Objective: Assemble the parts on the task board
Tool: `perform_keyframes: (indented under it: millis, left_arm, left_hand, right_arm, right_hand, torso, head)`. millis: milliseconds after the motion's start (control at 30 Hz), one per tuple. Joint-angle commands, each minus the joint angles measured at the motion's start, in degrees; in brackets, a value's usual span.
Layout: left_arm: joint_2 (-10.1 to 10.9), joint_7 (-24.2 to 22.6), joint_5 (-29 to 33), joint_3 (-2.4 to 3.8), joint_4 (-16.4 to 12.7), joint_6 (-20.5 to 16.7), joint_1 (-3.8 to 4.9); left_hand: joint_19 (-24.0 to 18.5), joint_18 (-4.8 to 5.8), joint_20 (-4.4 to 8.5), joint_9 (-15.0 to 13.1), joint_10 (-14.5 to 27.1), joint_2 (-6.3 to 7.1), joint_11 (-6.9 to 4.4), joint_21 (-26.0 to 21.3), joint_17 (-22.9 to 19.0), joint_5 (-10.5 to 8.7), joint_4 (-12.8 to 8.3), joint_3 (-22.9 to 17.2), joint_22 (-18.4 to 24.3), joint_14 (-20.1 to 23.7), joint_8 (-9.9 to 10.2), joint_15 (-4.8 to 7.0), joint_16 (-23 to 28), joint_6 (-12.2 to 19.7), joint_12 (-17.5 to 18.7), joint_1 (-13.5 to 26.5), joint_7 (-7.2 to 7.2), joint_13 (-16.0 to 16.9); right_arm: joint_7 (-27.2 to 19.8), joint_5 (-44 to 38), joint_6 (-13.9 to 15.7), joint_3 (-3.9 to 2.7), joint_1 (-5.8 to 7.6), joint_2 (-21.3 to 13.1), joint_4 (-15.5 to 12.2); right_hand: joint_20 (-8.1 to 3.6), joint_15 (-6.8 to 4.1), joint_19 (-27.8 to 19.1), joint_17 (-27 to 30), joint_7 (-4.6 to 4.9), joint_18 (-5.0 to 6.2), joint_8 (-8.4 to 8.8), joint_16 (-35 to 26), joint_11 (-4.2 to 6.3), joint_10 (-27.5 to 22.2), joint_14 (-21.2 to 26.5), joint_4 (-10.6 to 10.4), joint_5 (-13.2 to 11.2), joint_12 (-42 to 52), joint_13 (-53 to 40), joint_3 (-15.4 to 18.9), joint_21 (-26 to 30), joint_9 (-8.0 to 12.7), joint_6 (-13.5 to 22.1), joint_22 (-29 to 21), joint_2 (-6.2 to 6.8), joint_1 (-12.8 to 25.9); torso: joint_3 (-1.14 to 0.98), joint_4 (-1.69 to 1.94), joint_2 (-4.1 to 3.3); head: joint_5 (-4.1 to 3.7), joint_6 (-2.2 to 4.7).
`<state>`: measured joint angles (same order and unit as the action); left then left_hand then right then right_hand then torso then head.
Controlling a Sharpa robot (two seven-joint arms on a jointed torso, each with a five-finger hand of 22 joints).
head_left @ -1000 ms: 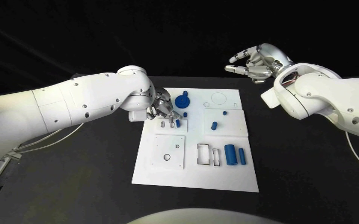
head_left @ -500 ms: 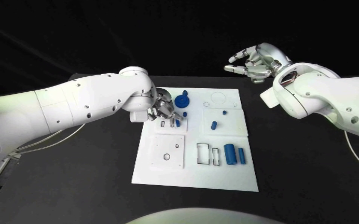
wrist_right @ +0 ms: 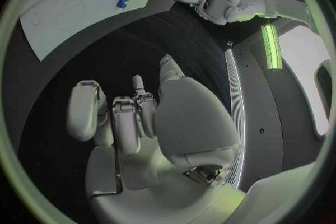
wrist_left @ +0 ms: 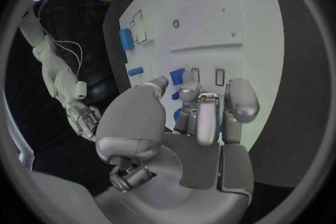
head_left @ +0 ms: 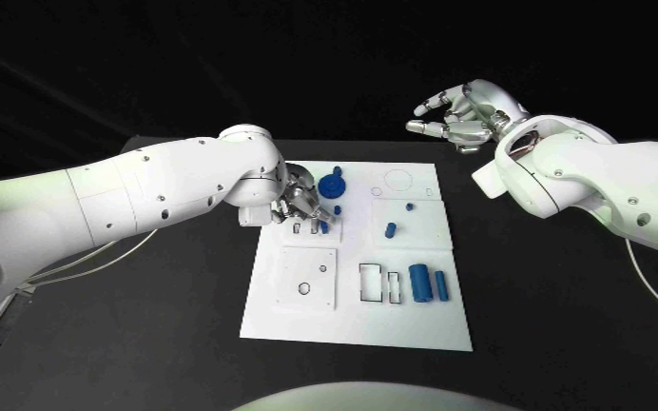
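Head view: small blue plastic peg-like part (head_left: 323, 225) at the fingertips of the left hand (head_left: 299, 200), over the upper left block of the flat white rectangular task board (head_left: 359, 321), beside two narrow slots cut in that block. By its look the piece is rigid, light and smooth, so it probably slips easily and is best taken across its short sides, leaving its lower end free for the slot. Whether the left hand pinches this part or merely touches it cannot be told; in the left wrist view the fingers (wrist_left: 198, 117) curl down close over small blue pieces (wrist_left: 176, 76) at the slots. Other parts on the board are a round blue gear-like disc (head_left: 334, 185) near the far edge, a small blue stud (head_left: 410, 207) and a short blue oblong piece (head_left: 391, 230) right of centre, and a large blue cylinder (head_left: 421, 283) with a slimmer blue cylinder (head_left: 441, 284) beside it nearer the robot. Recesses serve as the containers: two rectangular outlined pockets (head_left: 373, 281) just left of the cylinders hold nothing, as does a faint circular outline (head_left: 399, 181) near the far edge. The right hand (head_left: 459, 116) is raised beyond the board's far right corner, well apart from it, fingers loosely curled and separated, holding nothing.
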<state>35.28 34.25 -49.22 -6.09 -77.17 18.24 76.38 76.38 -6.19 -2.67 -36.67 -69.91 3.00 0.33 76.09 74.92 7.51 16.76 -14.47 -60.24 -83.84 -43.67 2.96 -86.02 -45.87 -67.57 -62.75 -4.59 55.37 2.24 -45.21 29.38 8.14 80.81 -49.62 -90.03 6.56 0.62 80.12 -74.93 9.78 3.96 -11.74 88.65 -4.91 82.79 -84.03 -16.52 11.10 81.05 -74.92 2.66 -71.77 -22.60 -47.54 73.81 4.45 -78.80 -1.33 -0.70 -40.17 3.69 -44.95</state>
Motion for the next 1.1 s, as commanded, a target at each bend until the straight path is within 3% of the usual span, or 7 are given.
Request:
perform_keyframes:
  millis: [33, 333, 667, 833, 933, 967, 1100]
  left_arm:
    - [-0.33, -0.16, 0.37, 0.0, 0.12, 0.79, -0.09]
    - [-0.56, -0.09, 0.34, 0.0, 0.07, 0.45, -0.22]
    - [-0.46, -0.83, 0.33, 0.01, -0.23, -0.24, -0.25]
    - [-0.33, -2.02, 0.33, 0.01, -0.34, -1.19, -0.26]
    - [-0.16, -2.87, 0.49, 0.01, -0.55, -1.83, -0.28]
    - [-0.09, -3.09, 0.85, 0.02, -0.6, -2.08, -0.29]
    - [0.16, -3.44, 3.0, 0.02, -0.94, -3.21, -0.29]
  left_hand:
    - [0.31, 0.71, 0.01, -0.07, 0.54, -0.1, 0.09, 0.31, 8.06, 0.25, -0.05, -0.34, -0.01, -3.94, 0.23, 0.18, 0.27, 0.53, 0.37, -0.77, 0.01, -0.13]
    - [0.18, 0.72, -0.1, -0.29, 0.49, -1.88, 0.14, 0.55, 8.1, 0.4, -0.07, -1.57, -0.31, -3.94, 0.57, 0.12, 0.28, 0.6, 0.42, -1.87, -0.02, -0.1]
    - [-0.1, 0.7, -0.1, -0.87, 0.58, -2.04, 0.03, 0.8, 8.04, 0.46, -0.36, -5.07, -0.55, -3.92, 0.94, 0.19, 0.38, 0.8, 0.57, -5.74, 0.09, -0.18]
    - [-0.39, 0.67, -0.01, -1.81, 0.65, -1.15, -0.09, 0.96, 8.03, 0.46, -0.85, -13.13, -0.74, -3.9, 1.06, 0.31, 0.47, 1.12, 0.74, -9.53, 0.12, -0.2]
    - [-0.42, 0.7, 0.03, -3.01, 0.38, 0.32, 0.08, 1.12, 8.15, 0.44, -3.46, -21.46, -1.0, -3.94, 0.4, 0.42, 0.44, 1.47, 0.68, -11.1, 0.27, 0.03]
    - [-0.44, 0.68, 0.0, -3.7, 0.15, 0.97, 0.08, 1.19, 8.17, 0.15, -4.34, -25.46, -1.11, -3.96, -0.11, 0.19, 0.45, 1.47, 0.64, -10.2, 0.19, 0.09]
    - [-0.35, 0.75, -0.08, -4.83, -0.39, 2.47, -0.11, 1.38, 8.27, -0.03, -6.28, -29.56, -1.48, -3.99, -0.9, 0.32, 0.42, 1.58, 0.27, -8.1, 0.11, 0.53]
  right_arm:
    - [0.24, -0.75, -0.72, -0.02, -0.04, 0.08, -0.05]
    - [0.4, -0.81, -1.02, -0.01, -0.12, 0.26, 0.01]
    - [0.62, -1.02, -1.25, 0.01, -0.23, 0.29, 0.09]
    - [0.63, -1.04, -1.28, 0.02, -0.29, 0.31, 0.2]
    - [0.63, -1.04, -1.32, 0.04, -0.42, 0.34, 0.3]
    - [0.63, -1.04, -1.33, 0.05, -0.46, 0.34, 0.33]
    - [0.67, -1.0, -1.4, 0.07, -0.57, 0.25, 0.36]
  right_hand:
    - [-0.05, -0.03, -0.43, -10.78, -0.04, 0.73, -0.27, -0.28, 0.05, -0.28, -4.92, 0.0, -0.31, -0.35, -5.73, 0.22, 0.41, 0.02, 0.35, -0.06, -0.55, -0.03]
    - [-0.05, -0.03, -0.42, -10.83, -0.04, 0.73, -0.32, -0.26, 0.05, -0.23, -4.93, 0.01, -0.31, -0.29, -5.78, 0.22, 0.39, 0.02, 0.35, -0.04, -0.6, -0.06]
    - [-0.05, -0.03, -0.4, -10.81, -0.05, 0.72, -0.35, -0.27, 0.05, -0.18, -4.92, 0.0, -0.31, -0.22, -5.85, 0.2, 0.37, 0.02, 0.34, -0.01, -0.66, -0.07]
    - [-0.05, -0.04, -0.44, -10.76, -0.06, 0.74, -0.47, -0.29, 0.07, -0.1, -4.91, -0.01, -0.31, -0.14, -5.93, 0.18, 0.43, 0.0, 0.3, -0.06, -0.82, -0.09]
    - [-0.05, -0.04, -0.44, -10.76, -0.06, 0.74, -0.47, -0.29, 0.07, -0.1, -4.91, -0.01, -0.31, -0.14, -5.93, 0.18, 0.43, 0.0, 0.3, -0.06, -0.82, -0.09]
    - [-0.05, -0.04, -0.44, -10.76, -0.06, 0.74, -0.47, -0.29, 0.07, -0.1, -4.91, -0.01, -0.31, -0.14, -5.93, 0.18, 0.43, 0.0, 0.3, -0.06, -0.82, -0.09]
    - [-0.06, -0.04, -0.47, -10.69, -0.07, 0.75, -0.52, -0.32, 0.08, -0.09, -4.89, -0.02, -0.31, -0.13, -5.94, 0.17, 0.5, -0.01, 0.28, -0.11, -0.89, -0.09]
  torso:
    - [0.0, 0.06, 0.02]
    - [-0.09, 0.05, -0.01]
    - [-0.04, 0.04, 0.0]
    - [-0.02, 0.08, -0.01]
    - [0.01, 0.11, 0.02]
    - [0.01, 0.1, 0.03]
    - [-0.09, 0.2, 0.08]
  head:
    - [-0.12, -0.05]
    - [-0.07, -0.19]
    - [-0.1, -0.38]
    - [-0.29, -0.48]
    - [-0.28, -0.46]
    - [-0.19, -0.49]
    - [-0.16, -0.56]
